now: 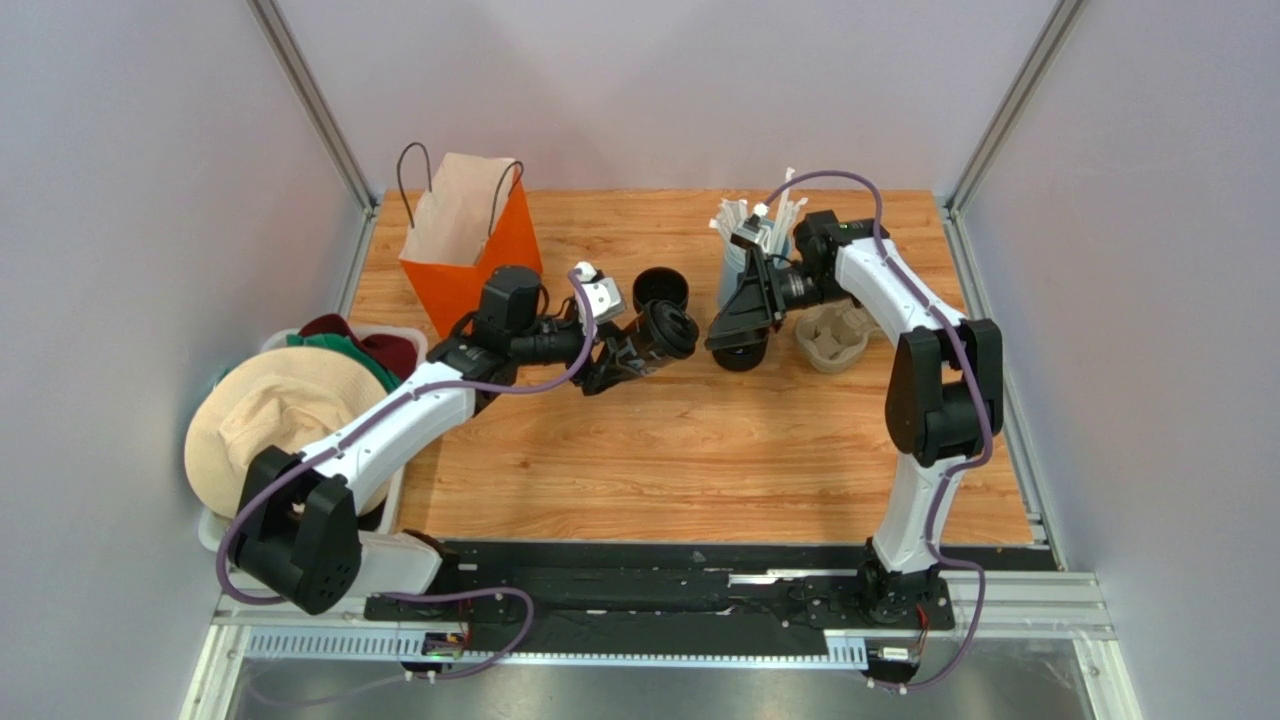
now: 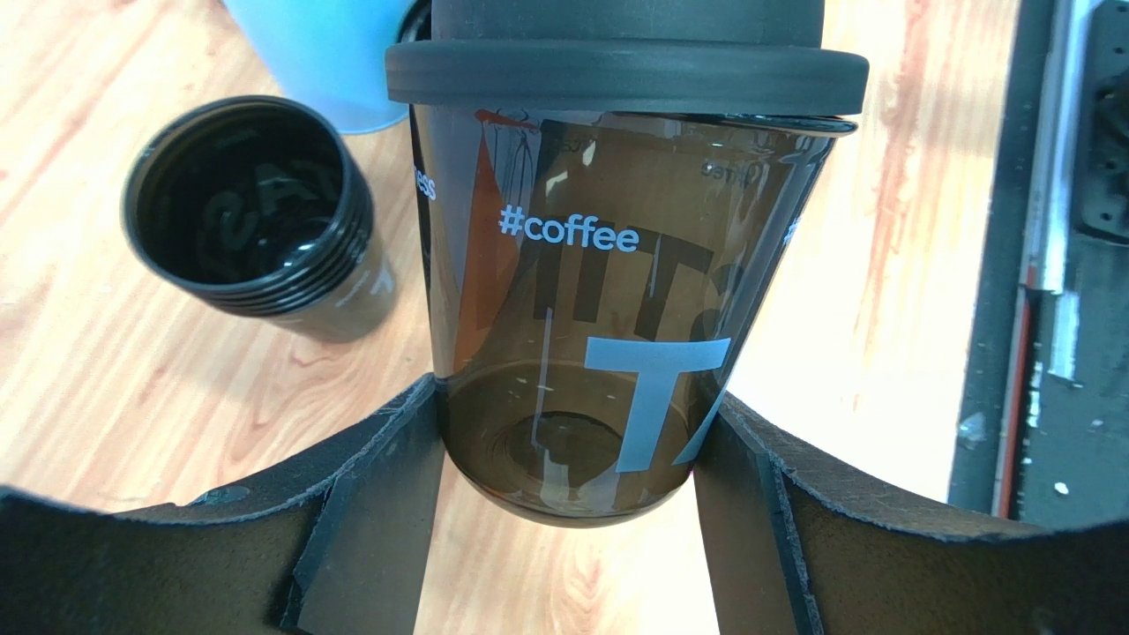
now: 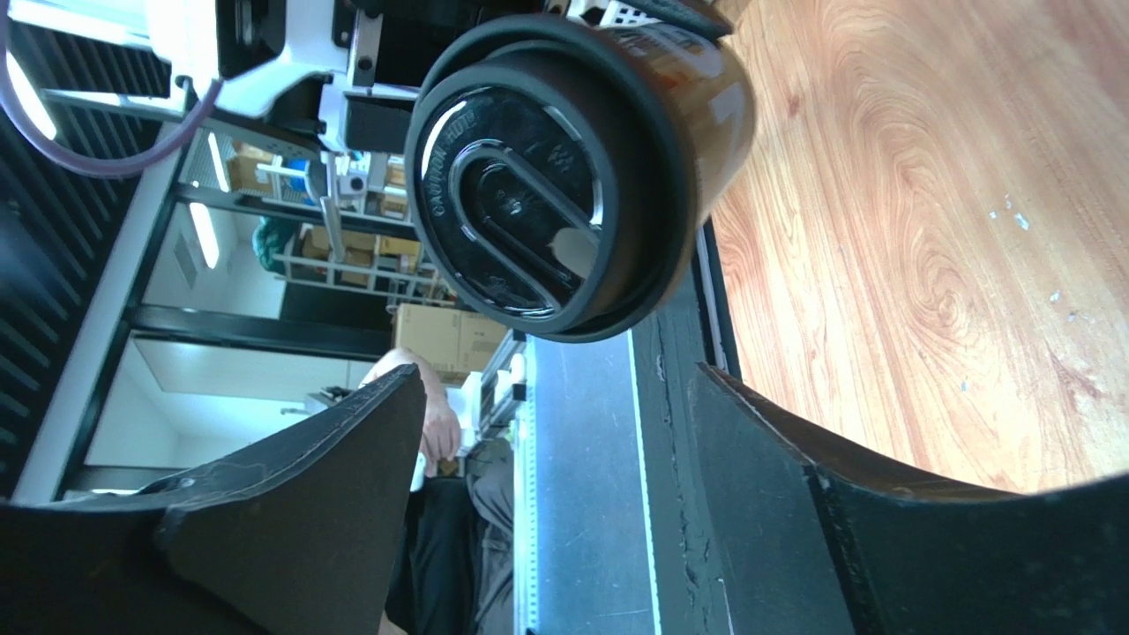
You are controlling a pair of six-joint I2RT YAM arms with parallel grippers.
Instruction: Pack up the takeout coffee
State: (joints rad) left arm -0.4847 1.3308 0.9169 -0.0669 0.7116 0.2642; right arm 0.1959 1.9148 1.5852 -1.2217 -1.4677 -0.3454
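My left gripper is clamped on the base of the takeout coffee, which is tipped sideways above the table, with bare wood open toward the near edge. Its smoky brown wall reads "#coffee" over a big pale "T", under a black lid. My right gripper faces that lid, fingers apart and touching nothing. Beyond, a stack of black cups stands near a blue cup.

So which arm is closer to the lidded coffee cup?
Left. The left fingers grip the coffee cup at its base; the right fingers are open off its lid, not touching.
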